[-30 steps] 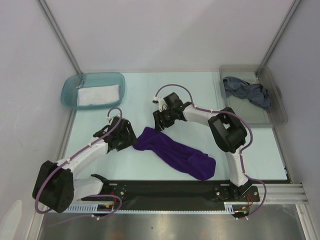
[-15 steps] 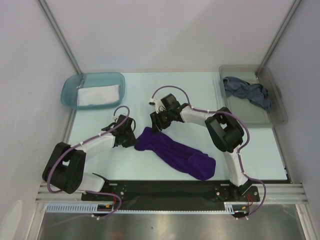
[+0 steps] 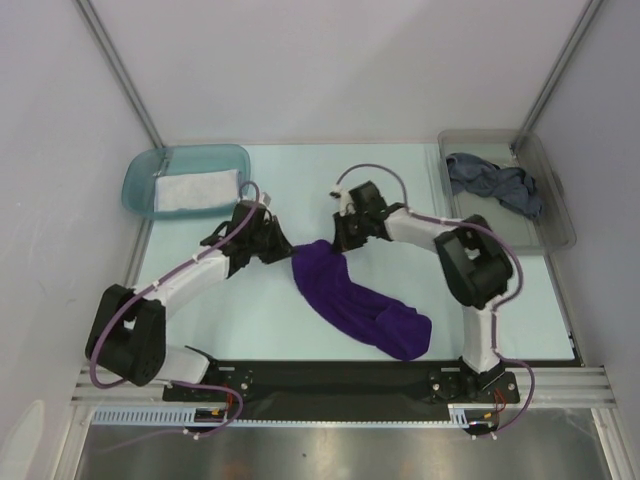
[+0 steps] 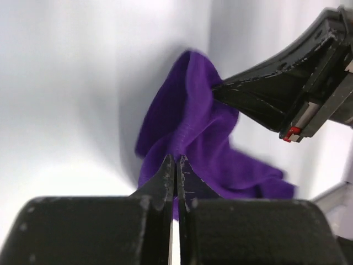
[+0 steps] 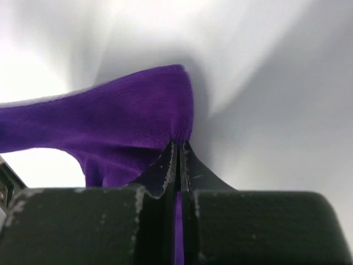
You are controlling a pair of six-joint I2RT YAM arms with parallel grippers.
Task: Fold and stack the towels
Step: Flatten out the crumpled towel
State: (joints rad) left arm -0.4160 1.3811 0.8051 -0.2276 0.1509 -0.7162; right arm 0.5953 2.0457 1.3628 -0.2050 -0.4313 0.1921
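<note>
The purple towel (image 3: 355, 300) lies near the middle of the desk (image 3: 400, 185), a long, rumpled band running from the centre out toward 5 o'clock, where it ends in a thick bunched lump close to the arm bases. Its far end, at the centre, is gathered up between the two arms.

The left gripper (image 3: 289, 251) reaches in from 9 o'clock and is clenched on that end's left edge. In the left wrist view its fingers (image 4: 162, 179) are pressed together with purple cloth nipped at their tips. The right gripper (image 3: 339, 244) comes in from 3 o'clock and is likewise clamped tight on the purple towel. The right wrist view shows its fingers (image 5: 160, 171) squeezed onto a corner of the cloth. The two grippers are near each other, with the bunched fabric between them.

At 10 o'clock a teal tray (image 3: 135, 190) holds a folded white towel (image 3: 198, 190). At 2 o'clock a clear grey bin (image 3: 560, 228) holds a crumpled grey-blue towel (image 3: 495, 180).
</note>
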